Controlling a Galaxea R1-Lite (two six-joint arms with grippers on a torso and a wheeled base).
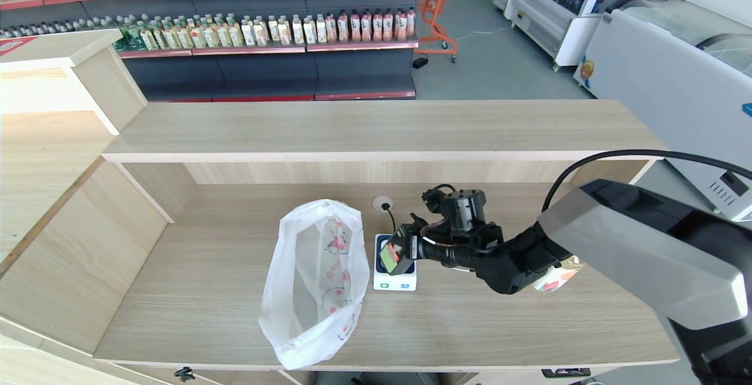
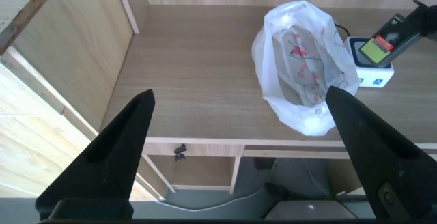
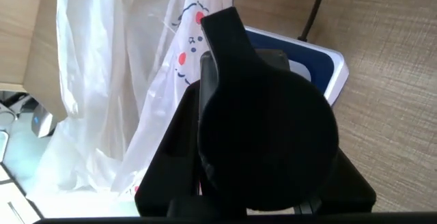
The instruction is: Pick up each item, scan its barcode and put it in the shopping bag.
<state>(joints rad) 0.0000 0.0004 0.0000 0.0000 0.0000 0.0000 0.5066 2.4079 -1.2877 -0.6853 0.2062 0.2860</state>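
A white plastic shopping bag (image 1: 317, 279) (image 2: 304, 60) (image 3: 102, 80) lies on the counter with its mouth facing up. To its right stands a white and blue scanner (image 1: 395, 284) (image 2: 374, 77) (image 3: 321, 67). My right gripper (image 1: 395, 250) (image 2: 403, 29) is shut on a small green and red packet (image 1: 389, 254) (image 2: 379, 46), held just above the scanner's top. In the right wrist view the gripper's dark body (image 3: 266, 135) hides the packet. My left gripper (image 2: 239, 98) is open and holds nothing, off the counter's front left.
A printed can (image 1: 558, 276) stands on the counter, half hidden behind my right arm. A black cable (image 1: 389, 213) runs from the scanner to a port in the counter. A raised wooden ledge (image 1: 376, 129) borders the back, and a side wall (image 1: 76, 255) closes the left.
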